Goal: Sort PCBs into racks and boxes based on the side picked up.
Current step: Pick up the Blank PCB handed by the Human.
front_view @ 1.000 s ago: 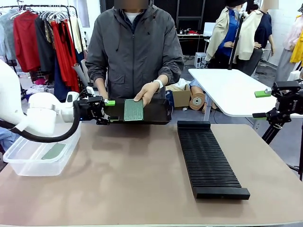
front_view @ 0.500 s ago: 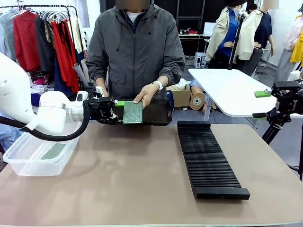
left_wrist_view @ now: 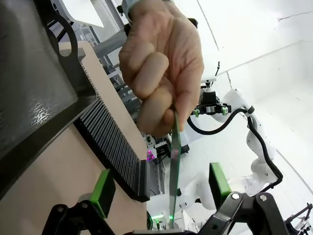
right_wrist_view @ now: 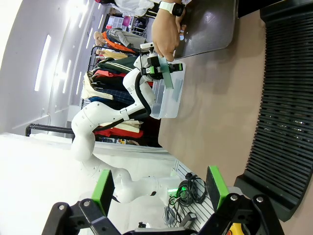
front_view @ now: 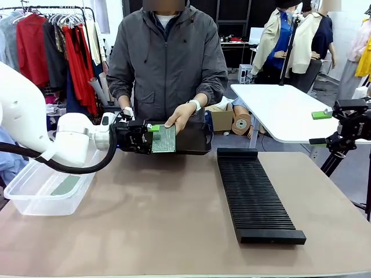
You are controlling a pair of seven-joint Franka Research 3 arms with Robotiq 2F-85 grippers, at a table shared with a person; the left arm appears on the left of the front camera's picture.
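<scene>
Watching the PCB [front_view: 164,138]: a hand [front_view: 178,117] is holding it on edge over the tray [front_view: 194,142]. My left gripper [left_wrist_view: 161,185] is standing open, pads either side of it, not touching. My right gripper [right_wrist_view: 159,185] is hanging open, well apart from the rack [front_view: 255,197].

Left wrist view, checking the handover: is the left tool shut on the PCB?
No, the pads of the left tool stand apart on either side of the PCB, which the person's hand pinches.
</scene>
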